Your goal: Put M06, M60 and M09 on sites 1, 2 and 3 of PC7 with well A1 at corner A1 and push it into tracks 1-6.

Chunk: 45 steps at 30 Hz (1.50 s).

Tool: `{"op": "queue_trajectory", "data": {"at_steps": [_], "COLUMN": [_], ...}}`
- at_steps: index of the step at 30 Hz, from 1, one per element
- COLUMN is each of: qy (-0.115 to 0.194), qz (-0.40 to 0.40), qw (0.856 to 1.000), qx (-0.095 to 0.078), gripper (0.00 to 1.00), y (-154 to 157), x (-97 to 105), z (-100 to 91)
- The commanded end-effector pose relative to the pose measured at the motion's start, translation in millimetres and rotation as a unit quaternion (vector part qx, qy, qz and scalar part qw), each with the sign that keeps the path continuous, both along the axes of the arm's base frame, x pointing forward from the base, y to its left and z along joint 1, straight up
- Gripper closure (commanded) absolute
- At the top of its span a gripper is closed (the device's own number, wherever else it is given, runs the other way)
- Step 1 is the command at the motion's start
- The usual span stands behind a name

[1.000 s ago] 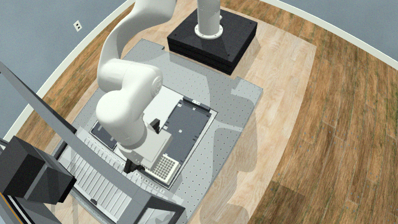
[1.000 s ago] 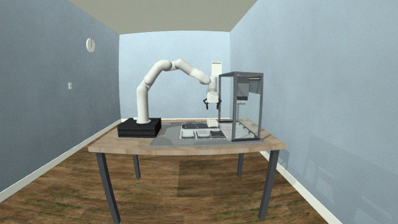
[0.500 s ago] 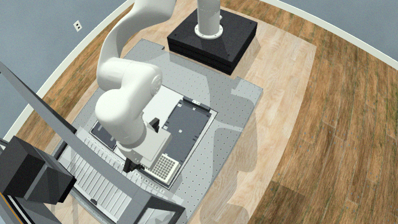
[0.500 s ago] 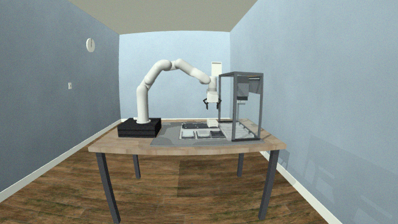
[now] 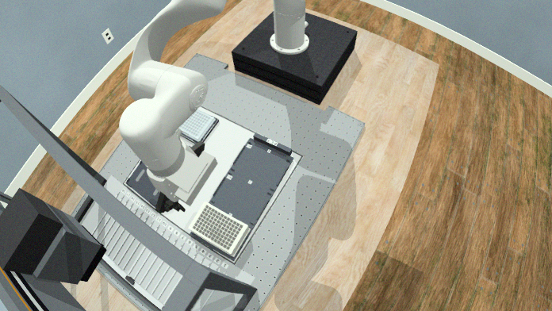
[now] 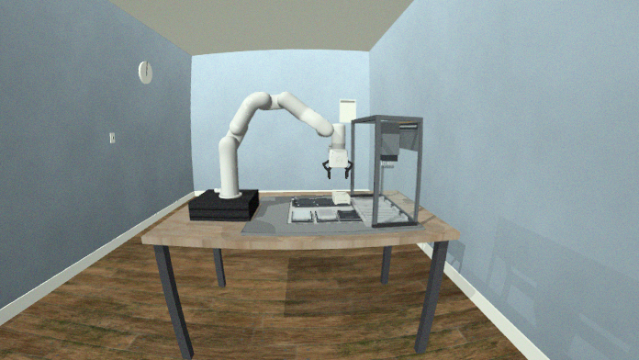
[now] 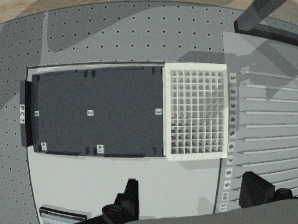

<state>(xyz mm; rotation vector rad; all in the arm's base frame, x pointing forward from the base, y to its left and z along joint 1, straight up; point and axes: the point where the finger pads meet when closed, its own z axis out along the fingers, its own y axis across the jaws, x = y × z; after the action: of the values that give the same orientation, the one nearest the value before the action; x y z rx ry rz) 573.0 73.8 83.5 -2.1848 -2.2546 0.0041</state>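
The dark plate carrier PC7 (image 5: pixel 254 186) (image 6: pixel 312 201) (image 7: pixel 93 112) lies on the pale apron (image 5: pixel 231 136) in front of the rails, with its handle (image 5: pixel 271 143) (image 7: pixel 25 112) toward the arm's base. The white deep-well block M09 (image 5: pixel 219 228) (image 6: pixel 341 197) (image 7: pixel 196 111) sits on the carrier's end next to the rails. The two sites nearer the handle are bare. M06 (image 5: pixel 198 124) (image 6: pixel 302 215) and M60 (image 6: pixel 326 214) lie on their nests. Nest S3 (image 5: pixel 139 186) (image 6: pixel 349 215) is empty. My gripper (image 5: pixel 168 206) (image 6: pixel 337 174) (image 7: pixel 192 194) is open, empty and high above the nest row.
The ribbed loading rails (image 5: pixel 135 254) (image 6: pixel 381 211) (image 7: pixel 266 116) lie beyond the carrier, inside the instrument's grey frame (image 6: pixel 376 161) (image 5: pixel 59 159). A dark pipetting head (image 5: pixel 40 238) hangs over the rails. The arm's black base (image 5: pixel 295 59) stands at the other end of the table.
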Motion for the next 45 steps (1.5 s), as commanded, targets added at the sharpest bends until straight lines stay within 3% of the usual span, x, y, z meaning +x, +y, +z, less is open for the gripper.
{"op": "queue_trajectory", "data": {"at_steps": [1, 45], "qy": [-0.004, -0.004], "qz": [0.001, 0.001], "qw": [1.000, 1.000], "qx": [0.003, 0.003], "gripper": [0.00, 0.00], "y": [-15.0, -197.5], "x": [-4.7, -78.9], "z": [0.7, -21.0]}}
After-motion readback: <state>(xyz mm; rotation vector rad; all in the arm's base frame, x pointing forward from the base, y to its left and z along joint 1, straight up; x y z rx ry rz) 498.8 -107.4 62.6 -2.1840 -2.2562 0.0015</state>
